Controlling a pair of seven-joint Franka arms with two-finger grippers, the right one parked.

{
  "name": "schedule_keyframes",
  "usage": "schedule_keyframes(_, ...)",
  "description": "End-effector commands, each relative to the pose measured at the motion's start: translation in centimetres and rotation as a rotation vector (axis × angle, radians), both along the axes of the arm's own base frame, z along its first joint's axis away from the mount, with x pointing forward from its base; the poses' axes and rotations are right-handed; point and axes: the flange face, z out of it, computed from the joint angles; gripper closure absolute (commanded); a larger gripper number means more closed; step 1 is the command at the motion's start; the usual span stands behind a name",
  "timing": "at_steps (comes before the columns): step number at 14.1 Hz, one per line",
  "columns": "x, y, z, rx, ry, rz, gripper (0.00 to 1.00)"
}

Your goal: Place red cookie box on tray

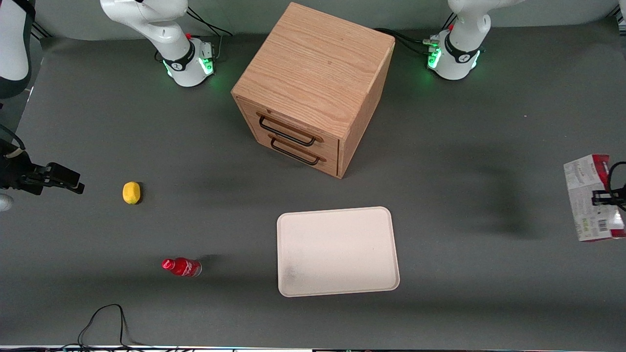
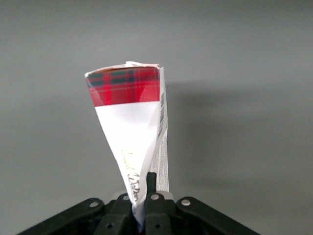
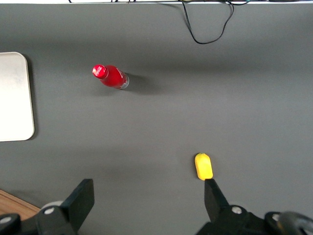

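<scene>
1. At the right edge of the front view, the left arm's black two-finger gripper (image 1: 602, 197) is clamped on the thin flat red-edged cookie box (image 1: 592, 198), lifted off the table.
2. The large cream-white rounded tray (image 1: 337, 251) lies at lower centre, well apart.

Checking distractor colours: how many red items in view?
2. The red cookie box is held off the table in the gripper at the working arm's end. A small red bottle stands toward the parked arm's end.

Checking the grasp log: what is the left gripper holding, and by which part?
The gripper is shut on the red cookie box, pinching one thin edge, toward the working arm's end of the table.
</scene>
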Motion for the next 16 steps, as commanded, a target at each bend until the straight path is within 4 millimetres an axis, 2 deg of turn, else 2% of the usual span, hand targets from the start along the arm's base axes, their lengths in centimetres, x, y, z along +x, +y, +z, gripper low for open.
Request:
schedule_keyframes(1,0.3,-9.3,5.1,-0.024,-0.008,-0.141,1.00)
schedule_keyframes(3,0.6,-15.0,5.5,-0.059,-0.004,-0.201,1.00)
schedule_keyframes(4,0.8,-17.6,4.9,-0.083,-0.004,-0.188,1.00)
schedule_keyframes(6,1.3,-24.0,3.7,-0.100,-0.015,-0.124,1.00)
schedule_keyframes(7,1.7,-27.7,2.9,-0.102,-0.019,-0.089,1.00)
schedule_keyframes(8,2.1,-30.4,1.6,-0.105,-0.018,-0.053,1.00)
schedule_keyframes(10,3.3,-34.1,-1.3,-0.120,-0.035,-0.014,1.00)
schedule_keyframes(12,4.1,-36.9,-4.9,-0.127,-0.059,-0.008,1.00)
schedule_keyframes(14,4.0,-40.7,-8.7,-0.101,-0.089,0.025,1.00)
schedule_keyframes(16,4.3,-43.4,-12.4,-0.095,-0.131,0.067,1.00)
